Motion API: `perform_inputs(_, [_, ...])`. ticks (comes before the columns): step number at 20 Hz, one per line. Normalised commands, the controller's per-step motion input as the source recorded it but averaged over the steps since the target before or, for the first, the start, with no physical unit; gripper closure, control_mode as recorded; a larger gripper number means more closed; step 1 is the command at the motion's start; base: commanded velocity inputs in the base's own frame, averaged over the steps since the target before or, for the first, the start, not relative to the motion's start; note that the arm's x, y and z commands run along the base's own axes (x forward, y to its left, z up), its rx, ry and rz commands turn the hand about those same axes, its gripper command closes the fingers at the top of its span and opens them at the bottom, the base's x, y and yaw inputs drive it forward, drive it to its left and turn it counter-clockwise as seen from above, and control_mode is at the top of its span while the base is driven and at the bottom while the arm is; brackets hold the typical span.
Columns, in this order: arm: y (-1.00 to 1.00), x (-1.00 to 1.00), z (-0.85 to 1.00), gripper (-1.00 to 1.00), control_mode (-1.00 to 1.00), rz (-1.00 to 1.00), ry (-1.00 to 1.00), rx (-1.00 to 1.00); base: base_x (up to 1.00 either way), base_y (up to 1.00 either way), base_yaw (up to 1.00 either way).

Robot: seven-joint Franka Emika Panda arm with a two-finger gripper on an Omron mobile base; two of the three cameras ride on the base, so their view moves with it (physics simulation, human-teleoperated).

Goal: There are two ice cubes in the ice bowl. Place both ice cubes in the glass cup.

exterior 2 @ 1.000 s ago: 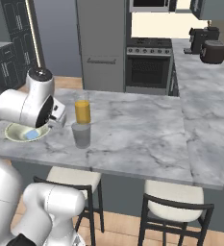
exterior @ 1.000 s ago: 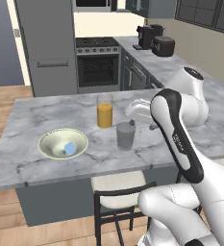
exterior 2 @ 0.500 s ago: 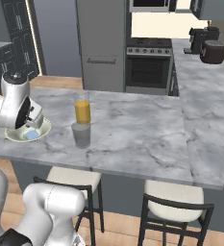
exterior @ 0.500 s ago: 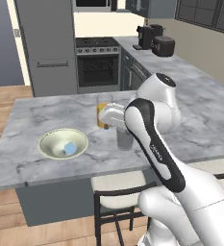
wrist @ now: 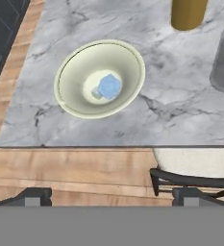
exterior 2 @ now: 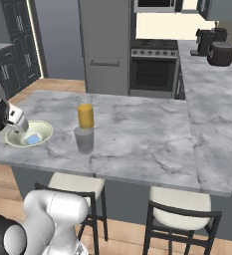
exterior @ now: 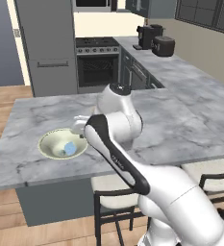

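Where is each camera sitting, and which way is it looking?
Left base view: behind the arm on its left, facing forward over the counter; the white arm rises from the lower right toward the bowl.
Right base view: behind on its right; the arm enters at left, beside the bowl.
Hand view: on the hand, looking down at the bowl; finger tips at the bottom.
All share the bowl.

Even, soft, bright light fills the kitchen with no harsh glare. The grey marble counter (exterior 2: pixel 137 134) shows faint shadows only. Edges look slightly soft and low-resolution, and the pale cream-green bowl (wrist: pixel 128 60) appears gently blurred.
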Motion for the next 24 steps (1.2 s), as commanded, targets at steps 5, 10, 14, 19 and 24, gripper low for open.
perform_inputs(5, [0.21,0.57,-0.34,-1.0,-1.0,-0.04,0.0,-0.08,0.0,0.0,0.0])
perform_inputs(10, [0.04,0.71,-0.4,-1.0,-1.0,-0.02,0.02,0.0,0.0,0.0,0.0])
perform_inputs(14, [0.27,0.83,-0.45,-1.0,-1.0,-0.03,0.12,0.0,0.0,0.0,0.0])
perform_inputs(19, [0.37,0.75,-0.42,-1.0,-1.0,-0.04,0.15,-0.01,0.0,0.0,0.0])
perform_inputs(24, [0.33,0.58,-0.41,-1.0,-1.0,-0.03,0.05,-0.13,0.0,0.0,0.0])
